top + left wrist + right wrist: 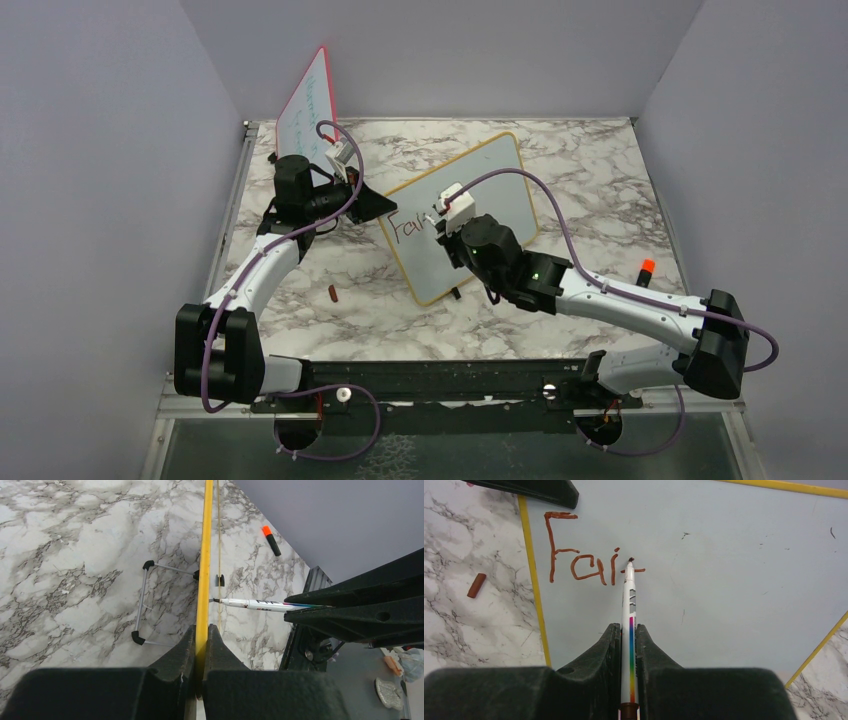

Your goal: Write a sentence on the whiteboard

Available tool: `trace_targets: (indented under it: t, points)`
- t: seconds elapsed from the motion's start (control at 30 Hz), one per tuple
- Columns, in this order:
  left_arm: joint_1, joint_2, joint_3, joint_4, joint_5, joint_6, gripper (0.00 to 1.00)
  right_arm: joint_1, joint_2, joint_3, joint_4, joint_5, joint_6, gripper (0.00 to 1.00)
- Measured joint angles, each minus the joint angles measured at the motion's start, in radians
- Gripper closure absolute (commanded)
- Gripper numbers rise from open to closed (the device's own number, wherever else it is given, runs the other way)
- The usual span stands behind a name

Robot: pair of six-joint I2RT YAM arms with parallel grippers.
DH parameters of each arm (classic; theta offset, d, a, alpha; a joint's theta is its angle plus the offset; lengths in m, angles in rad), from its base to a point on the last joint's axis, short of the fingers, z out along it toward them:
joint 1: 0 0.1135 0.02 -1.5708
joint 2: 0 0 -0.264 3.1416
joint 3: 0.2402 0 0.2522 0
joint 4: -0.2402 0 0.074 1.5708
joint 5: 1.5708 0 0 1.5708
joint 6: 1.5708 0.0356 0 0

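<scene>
The whiteboard (495, 185), white with a yellow frame, stands tilted mid-table. My left gripper (374, 206) is shut on its left edge; in the left wrist view the yellow frame (204, 555) runs between the closed fingers of the gripper (202, 636). My right gripper (628, 632) is shut on a white marker (629, 600) with a rainbow stripe. Its dark red tip touches the board (734, 580) at a half-drawn "t". The sentence (584, 565) reads "Fai" plus that stroke, also seen from above as the sentence (408, 228). The marker (255, 604) meets the board's face.
A red-framed board (308, 100) with faint writing leans at the back left. A red-brown cap (332, 293) lies on the marble left of the whiteboard. An orange-capped black marker (646, 270) lies at the right. The board's wire stand (144, 600) sticks out behind it.
</scene>
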Motion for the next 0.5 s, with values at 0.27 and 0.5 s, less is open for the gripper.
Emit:
trace_targets:
  t: [0.27, 0.5]
  points:
    - [0.0, 0.0, 0.0, 0.0, -0.001, 0.0, 1.0, 0.0, 0.0, 0.0, -0.017, -0.018, 0.012, 0.99]
    - [0.0, 0.0, 0.0, 0.0, -0.001, 0.0, 1.0, 0.0, -0.002, 0.0, -0.033, -0.023, 0.019, 0.99]
